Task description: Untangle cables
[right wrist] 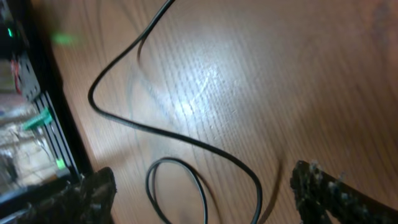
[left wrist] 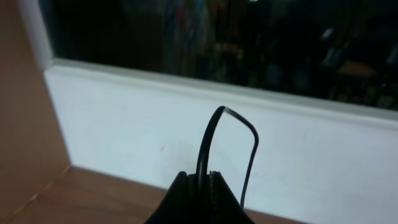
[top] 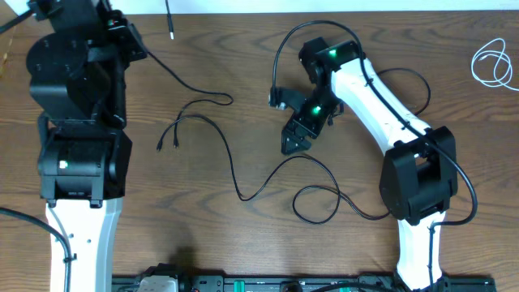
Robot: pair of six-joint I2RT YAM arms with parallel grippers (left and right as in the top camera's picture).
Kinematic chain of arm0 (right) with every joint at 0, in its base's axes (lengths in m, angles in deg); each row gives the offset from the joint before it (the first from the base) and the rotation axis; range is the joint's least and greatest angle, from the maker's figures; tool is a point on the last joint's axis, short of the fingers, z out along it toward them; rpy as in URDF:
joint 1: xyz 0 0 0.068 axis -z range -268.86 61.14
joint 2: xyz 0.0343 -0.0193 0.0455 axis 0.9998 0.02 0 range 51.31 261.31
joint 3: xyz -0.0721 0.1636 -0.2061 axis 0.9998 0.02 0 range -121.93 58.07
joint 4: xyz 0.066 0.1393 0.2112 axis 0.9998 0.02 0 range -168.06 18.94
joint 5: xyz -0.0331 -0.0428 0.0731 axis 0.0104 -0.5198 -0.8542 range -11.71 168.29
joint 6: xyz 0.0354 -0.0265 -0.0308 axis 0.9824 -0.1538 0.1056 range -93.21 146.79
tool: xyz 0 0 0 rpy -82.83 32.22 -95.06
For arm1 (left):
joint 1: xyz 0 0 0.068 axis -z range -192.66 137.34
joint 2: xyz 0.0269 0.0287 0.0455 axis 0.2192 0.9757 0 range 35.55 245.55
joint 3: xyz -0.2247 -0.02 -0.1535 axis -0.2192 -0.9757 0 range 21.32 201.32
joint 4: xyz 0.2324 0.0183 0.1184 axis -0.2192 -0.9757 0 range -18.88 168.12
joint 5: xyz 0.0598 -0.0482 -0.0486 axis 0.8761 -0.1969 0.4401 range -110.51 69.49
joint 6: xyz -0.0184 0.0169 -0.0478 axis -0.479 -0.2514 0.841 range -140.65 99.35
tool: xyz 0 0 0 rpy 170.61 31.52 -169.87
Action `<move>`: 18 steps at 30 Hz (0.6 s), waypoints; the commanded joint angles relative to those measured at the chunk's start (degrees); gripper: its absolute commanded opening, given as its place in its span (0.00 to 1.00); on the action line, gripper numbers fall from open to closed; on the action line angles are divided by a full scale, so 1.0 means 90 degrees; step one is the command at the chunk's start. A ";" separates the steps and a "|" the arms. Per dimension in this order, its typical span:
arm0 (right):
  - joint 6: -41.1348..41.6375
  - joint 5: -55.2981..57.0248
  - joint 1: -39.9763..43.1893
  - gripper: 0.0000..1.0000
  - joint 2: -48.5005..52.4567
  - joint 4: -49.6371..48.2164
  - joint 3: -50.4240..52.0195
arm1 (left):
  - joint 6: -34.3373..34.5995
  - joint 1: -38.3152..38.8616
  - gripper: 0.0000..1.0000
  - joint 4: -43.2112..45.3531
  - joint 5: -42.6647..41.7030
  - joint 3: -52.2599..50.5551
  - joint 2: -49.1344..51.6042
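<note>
Left claw (left wrist: 201,182) pinches black cable (left wrist: 204,140) upright.

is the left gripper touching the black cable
Touching. The left wrist view shows the black cable pinched between the shut fingertips of the left gripper, looping up out of them.

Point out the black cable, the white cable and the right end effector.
black cable (right wrist: 92,99), right wrist view, its sharp bend.
white cable (top: 493,63), overhead view, its coiled loops.
right end effector (right wrist: 205,193), right wrist view, between its fingertips.
</note>
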 commanded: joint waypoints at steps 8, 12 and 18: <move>-0.1258 0.0172 -0.0418 0.92 0.0034 -0.1263 0.1433 | 0.0036 -0.0321 0.07 -0.0379 0.0078 0.0034 -0.0039; -0.1258 0.0175 -0.0546 0.90 0.0034 -0.1974 0.1853 | 0.0039 -0.0321 0.08 -0.0474 0.0075 0.0034 -0.0036; -0.0967 0.0204 -0.0457 0.01 0.0027 -0.2001 0.1814 | 0.0039 -0.0321 0.07 -0.0636 0.0075 0.0032 0.0019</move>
